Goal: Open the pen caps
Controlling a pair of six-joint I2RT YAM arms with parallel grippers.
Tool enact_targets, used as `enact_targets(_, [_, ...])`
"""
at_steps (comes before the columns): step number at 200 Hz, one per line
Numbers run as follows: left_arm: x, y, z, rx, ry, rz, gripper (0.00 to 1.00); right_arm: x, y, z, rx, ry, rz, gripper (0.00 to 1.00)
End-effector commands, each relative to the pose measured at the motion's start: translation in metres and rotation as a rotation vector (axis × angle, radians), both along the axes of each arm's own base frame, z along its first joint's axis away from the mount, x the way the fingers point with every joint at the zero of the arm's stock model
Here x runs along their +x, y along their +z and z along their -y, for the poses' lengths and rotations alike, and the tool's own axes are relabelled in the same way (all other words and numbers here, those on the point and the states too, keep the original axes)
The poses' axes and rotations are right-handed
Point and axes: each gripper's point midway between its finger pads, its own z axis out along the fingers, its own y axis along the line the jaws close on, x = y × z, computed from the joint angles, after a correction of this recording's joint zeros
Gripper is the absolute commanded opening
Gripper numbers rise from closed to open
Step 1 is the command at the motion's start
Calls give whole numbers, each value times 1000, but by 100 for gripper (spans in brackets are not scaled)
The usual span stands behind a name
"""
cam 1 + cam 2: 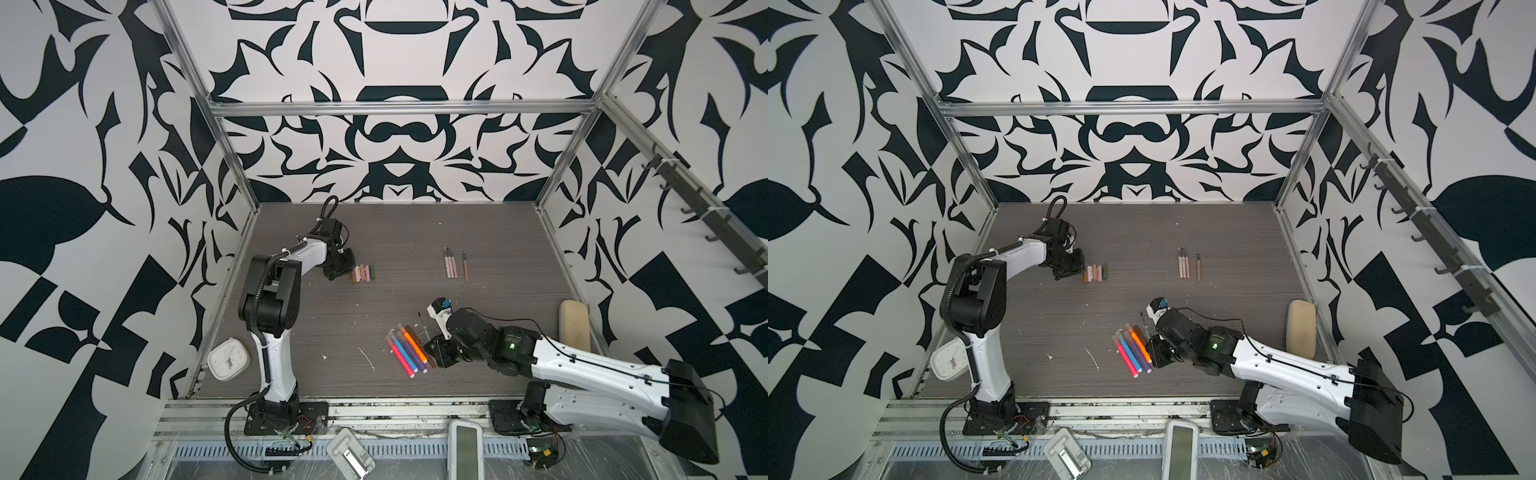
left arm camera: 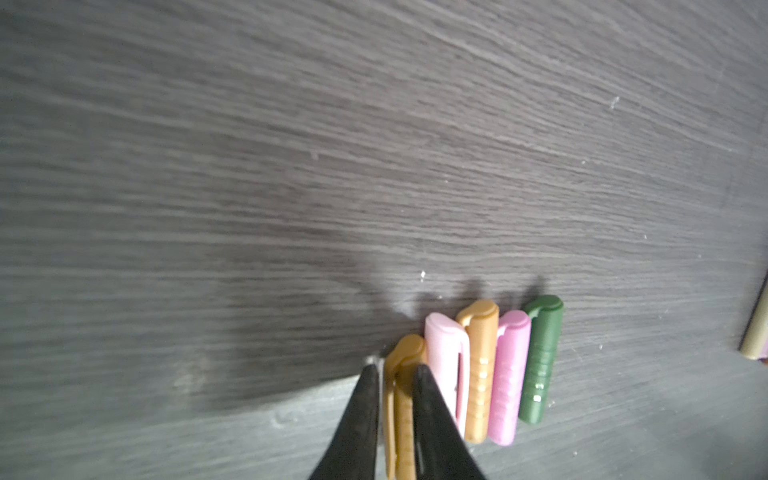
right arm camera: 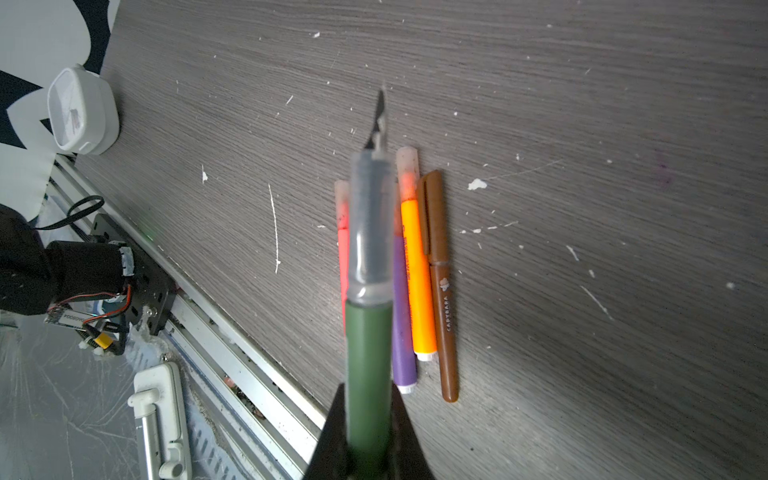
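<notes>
Five pen caps lie in a row at the back left. In the left wrist view they are tan, pale pink, tan, pink and green. My left gripper straddles the end tan cap, with a thin sliver showing beside one finger; I cannot tell whether it grips. My right gripper is shut on an uncapped green pen, nib forward, above several capped markers and a capped brown pen.
Four uncapped pens lie at the back right of the table. A white clock sits at the front left corner, and a beige pad lies by the right wall. White devices rest on the front rail.
</notes>
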Motion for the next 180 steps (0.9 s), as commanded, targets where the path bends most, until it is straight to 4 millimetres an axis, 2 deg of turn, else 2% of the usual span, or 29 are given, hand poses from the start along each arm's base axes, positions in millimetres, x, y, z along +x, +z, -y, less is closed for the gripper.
enact_targets(1, [-15, 4, -9, 21, 20, -23, 25, 18, 6, 6, 7, -6, 20, 0])
enact_targets(16, [-20, 10, -11, 22, 27, -11, 29, 38, 9, 11, 43, -16, -9, 0])
enact_targets(45, [-33, 27, -18, 28, 45, 25, 34, 100, 18, 41, 101, -101, -32, 0])
enact_targets(65, [-49, 41, -15, -29, 68, 88, 35, 143, 15, 77, 100, -222, -41, 0])
enact_targets(100, [-84, 70, 14, -167, 38, 329, 40, 200, 0, 147, 236, -451, -130, 0])
enact_targets(120, [-101, 79, 23, -199, 15, 468, 42, 218, -14, 181, 263, -544, -138, 0])
enact_targets(125, [-104, 73, 24, -199, 14, 473, 42, 222, -18, 188, 254, -565, -136, 0])
enact_targets(128, [-106, 82, 24, -212, 11, 504, 42, 223, -20, 192, 247, -576, -135, 0])
enact_targets(138, [-110, 86, 22, -218, 11, 528, 42, 227, -27, 202, 218, -605, -134, 0])
enact_targets(161, [-113, 88, 19, -227, 17, 560, 44, 231, -37, 215, 150, -634, -118, 0])
enact_targets(180, [-113, 84, 25, -246, -4, 543, 44, 237, -46, 219, 126, -634, -124, 0])
